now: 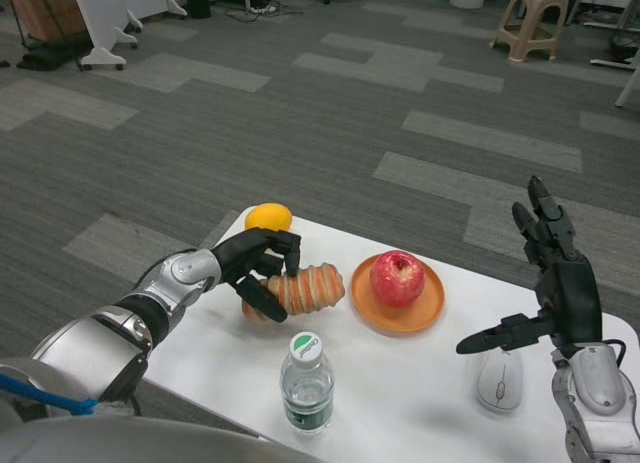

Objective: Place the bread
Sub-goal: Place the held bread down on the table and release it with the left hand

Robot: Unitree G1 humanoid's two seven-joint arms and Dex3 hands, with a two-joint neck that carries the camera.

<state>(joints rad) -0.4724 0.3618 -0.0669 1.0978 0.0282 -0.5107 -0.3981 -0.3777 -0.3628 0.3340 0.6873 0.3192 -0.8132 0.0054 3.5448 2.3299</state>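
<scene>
left hand [262,271] clamped around bread [305,288] lying on table [420,383] beside plate [398,313] with apple [397,277]; right hand [545,283] spread, empty; placement seemingly not yet completed.

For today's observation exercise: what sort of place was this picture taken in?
Probably an office or lab: grey patterned carpet tiles, a plastic stool, and cables on the floor beyond the white table.

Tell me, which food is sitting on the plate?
The apple. It is red and sits on the orange plate. The bread lies on the table in the left hand, and the orange sits at the table's far edge.
</scene>
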